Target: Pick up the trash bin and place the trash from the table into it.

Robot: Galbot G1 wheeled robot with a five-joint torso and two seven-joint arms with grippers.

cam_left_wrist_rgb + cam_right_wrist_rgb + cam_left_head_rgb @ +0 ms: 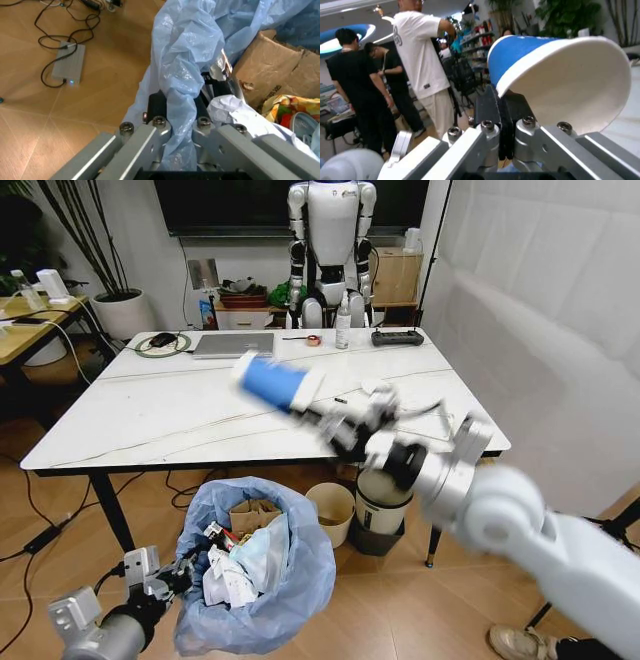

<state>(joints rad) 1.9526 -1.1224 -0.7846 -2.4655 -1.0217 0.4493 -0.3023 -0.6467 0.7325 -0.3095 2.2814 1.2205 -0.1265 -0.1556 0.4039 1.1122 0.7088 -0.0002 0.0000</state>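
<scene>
Head view: my right tool carries the blue paper cup above the counter; trash bin at 6 o'clock, on the floor. Left wrist: left tool clamped on the bag rim. Right wrist: pads pinch the cup wall; thin grip, so it may slip mid-swing.

1. Even, bright indoor light; the white tabletop shows no harsh glare.
2. In the head view the right arm and its blue paper cup are smeared by motion blur.
3. Soft shadow lies on the floor under the tabletop.
4. The right wrist view is soft, with the people behind blurred.
5. The left wrist view is sharper on the light-blue plastic bag.
</scene>
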